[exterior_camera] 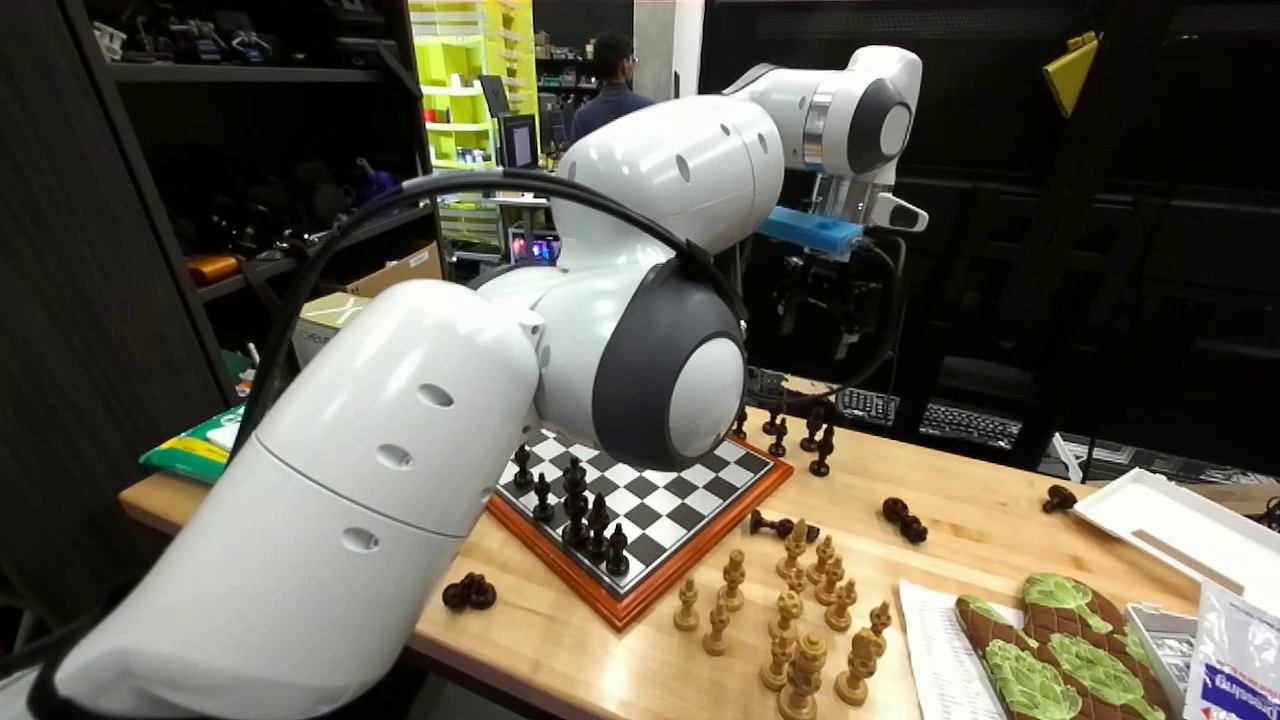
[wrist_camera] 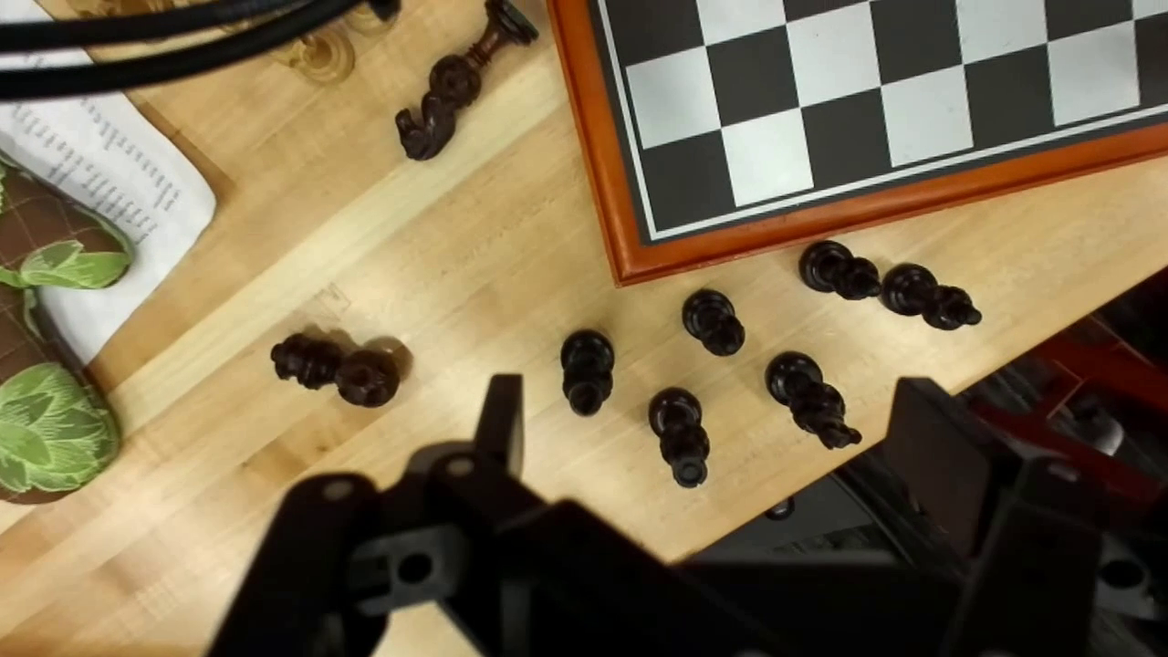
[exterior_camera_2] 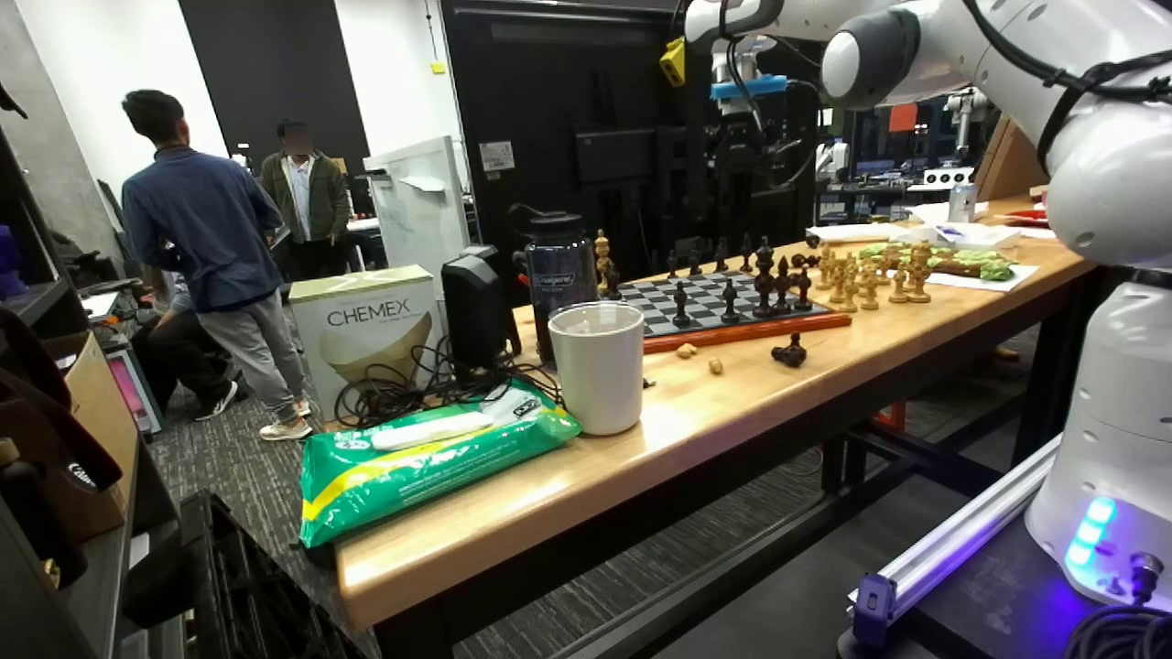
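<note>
Currently, we list one gripper (wrist_camera: 709, 401), spread wide, holding nothing, above dark chess pieces (wrist_camera: 589, 370). These stand upright just off the chessboard (wrist_camera: 766, 164), near one corner: presumably light, stiff, smooth, best taken at the neck. Also beside the chessboard: a toppled dark piece (wrist_camera: 455, 82); in an exterior view, pale pieces (exterior_camera: 733, 580). Close neighbours may obstruct.

Lower than the gripper (wrist_camera: 707, 392), a carton (exterior_camera_2: 366, 334) reads "CHEMEX", a dark bottle (exterior_camera_2: 558, 275) "nalgene", and a plastic packet (exterior_camera: 1238, 640), partly, "ressing".
</note>
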